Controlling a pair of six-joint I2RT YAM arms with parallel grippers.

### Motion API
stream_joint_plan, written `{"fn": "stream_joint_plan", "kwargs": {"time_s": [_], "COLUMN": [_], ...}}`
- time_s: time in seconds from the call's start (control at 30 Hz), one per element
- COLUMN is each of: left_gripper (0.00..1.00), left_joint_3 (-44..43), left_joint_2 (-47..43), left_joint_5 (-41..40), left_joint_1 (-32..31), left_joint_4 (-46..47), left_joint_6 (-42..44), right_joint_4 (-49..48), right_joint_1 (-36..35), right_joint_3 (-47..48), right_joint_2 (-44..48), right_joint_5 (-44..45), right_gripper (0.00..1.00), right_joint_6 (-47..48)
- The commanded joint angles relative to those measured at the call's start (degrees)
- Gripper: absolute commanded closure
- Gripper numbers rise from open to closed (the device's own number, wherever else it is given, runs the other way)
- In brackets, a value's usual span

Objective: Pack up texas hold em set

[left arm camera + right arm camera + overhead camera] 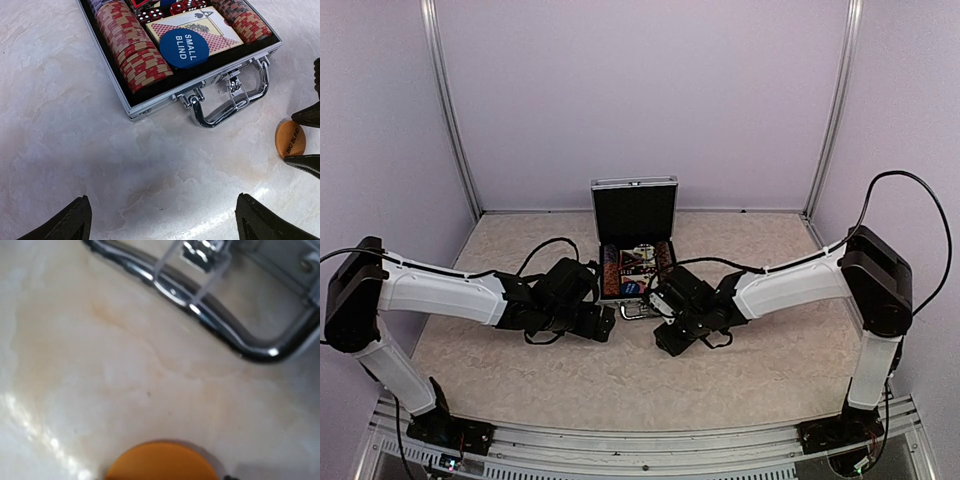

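Ribbed aluminium case (pixel 634 210) stands open mid-table, lid upright, at 12 o'clock from both wrists. Right gripper (pixel 297 140) pinches the smooth orange BIG BLIND button (pixel 290 139) by its edges, at 5 o'clock of the chrome handle (pixel 235 102) seen from above. Probably to lift it in. Left gripper (pixel 603 322) is spread wide, empty. Ridged chips (pixel 132 50) are racked inside.

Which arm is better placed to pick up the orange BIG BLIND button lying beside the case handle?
Right: the right gripper flanks the orange button on both sides; the left gripper hangs open farther off.
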State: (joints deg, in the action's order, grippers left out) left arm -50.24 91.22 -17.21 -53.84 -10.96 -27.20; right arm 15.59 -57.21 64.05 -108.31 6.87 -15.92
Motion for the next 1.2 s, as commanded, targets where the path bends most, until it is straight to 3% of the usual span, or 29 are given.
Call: {"fn": "stream_joint_plan", "kwargs": {"time_s": [0.0,0.63,1.17], "left_gripper": [0.01,0.01,0.01], "left_joint_3": [-1.49,-0.6,-0.8], "left_joint_2": [0.24,1.34,1.59], "left_joint_5": [-0.72,-0.54,-0.54], "left_joint_1": [-0.46,-0.47,-0.47], "left_joint_4": [-0.22,0.94,0.94], "left_joint_6": [-0.05,-0.4,-0.31], "right_joint_4": [3.31,5.07,4.63], "right_joint_1": [0.03,1.13,3.31], "right_joint_3": [2.27,12.27,14.58], "right_joint_2": [3.14,1.12,-1.16], "right_joint_5": [1.91,2.64,1.75], "right_gripper": [0.53,0.52,0.52], "right_joint_6": [1.31,4.43,5.55]}}
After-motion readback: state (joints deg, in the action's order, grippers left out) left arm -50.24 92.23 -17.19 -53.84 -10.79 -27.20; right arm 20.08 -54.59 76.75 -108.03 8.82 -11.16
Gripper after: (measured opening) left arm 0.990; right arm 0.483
